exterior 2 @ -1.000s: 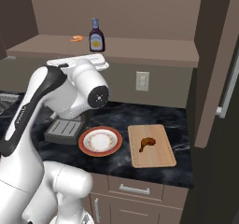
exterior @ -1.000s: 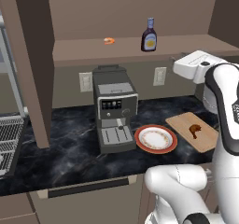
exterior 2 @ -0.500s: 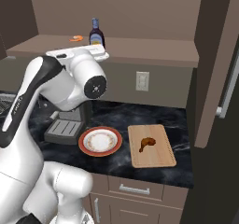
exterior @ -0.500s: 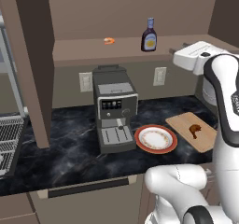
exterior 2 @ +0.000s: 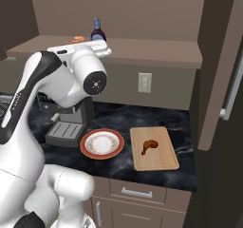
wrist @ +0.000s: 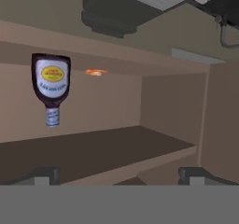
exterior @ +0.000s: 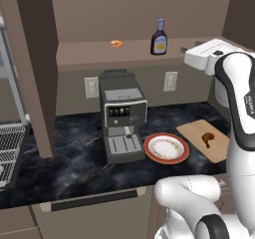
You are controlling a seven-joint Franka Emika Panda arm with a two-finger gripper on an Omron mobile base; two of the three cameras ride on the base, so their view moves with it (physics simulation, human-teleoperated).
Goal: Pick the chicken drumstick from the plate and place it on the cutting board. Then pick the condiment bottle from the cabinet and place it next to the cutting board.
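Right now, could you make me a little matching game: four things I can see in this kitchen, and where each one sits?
Things:
1. chicken drumstick
2. condiment bottle
3. plate
4. coffee machine

Places:
A. on the cabinet shelf
B. on the counter, left of the plate
C. on the cutting board
D. between coffee machine and cutting board

Pairs: 1-C, 2-A, 3-D, 4-B

Dark marbled stone surface (exterior: 74,163) carries a grey coffee machine (exterior: 121,114). Beside the machine sits a red-rimmed white round plate (exterior: 166,149), then a tan wooden rectangular cutting board (exterior: 205,139). Above the machine, a brown wooden shelf (exterior: 99,56) bears a blue-capped dark sauce bottle (exterior: 159,38).
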